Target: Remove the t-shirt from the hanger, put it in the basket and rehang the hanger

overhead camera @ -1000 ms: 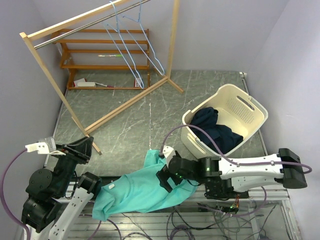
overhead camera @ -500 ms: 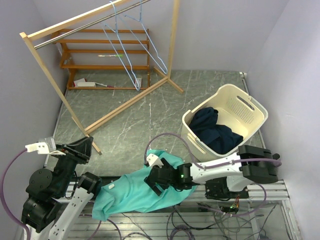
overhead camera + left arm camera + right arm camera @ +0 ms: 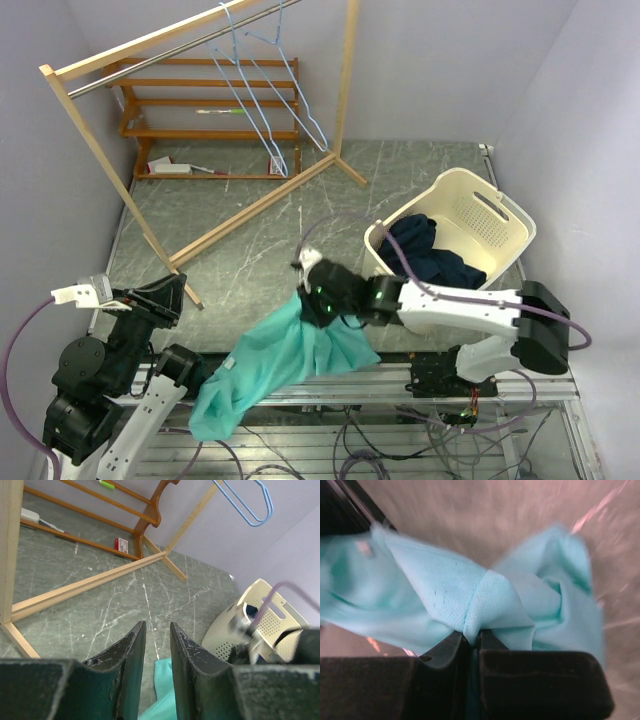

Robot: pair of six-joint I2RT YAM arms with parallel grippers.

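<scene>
Right gripper is clenched on a fold of the teal t-shirt — cloth bunches between its jaws. From that pinch the shirt runs in a long diagonal toward the left arm, hanging over the near edge of the table. Left gripper stands slightly parted, with nothing between its tips — the right arm has the shirt.

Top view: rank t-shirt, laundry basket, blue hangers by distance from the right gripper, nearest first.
1. t-shirt, pinched in the right gripper jaws.
2. laundry basket, to its right.
3. blue hangers, on the rail at the back.
</scene>
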